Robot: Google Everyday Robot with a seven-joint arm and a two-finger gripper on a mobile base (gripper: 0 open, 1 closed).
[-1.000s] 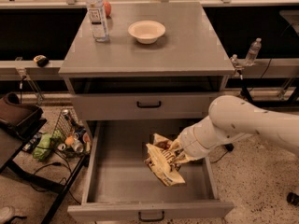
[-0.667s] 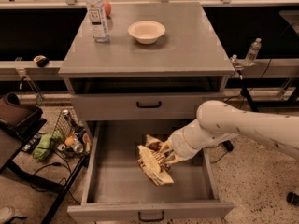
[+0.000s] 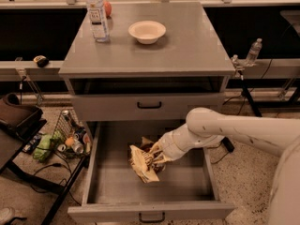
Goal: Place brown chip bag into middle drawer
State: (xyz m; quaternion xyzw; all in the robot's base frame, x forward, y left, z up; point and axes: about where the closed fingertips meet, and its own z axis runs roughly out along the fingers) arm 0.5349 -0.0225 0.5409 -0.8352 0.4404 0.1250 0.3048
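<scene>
The arm [image 3: 243,130] is showing smooth, rounded off-white shells, bulging at the elbow and narrowing into a ribbed wrist; its pincer [image 3: 157,154] is sitting in the open middle drawer [image 3: 150,213].

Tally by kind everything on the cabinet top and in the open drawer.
bottle: 1
bowl: 1
round red thing, behind the bottle: 1
chip bag, held by the gripper inside the middle drawer: 1
Total: 4
</scene>
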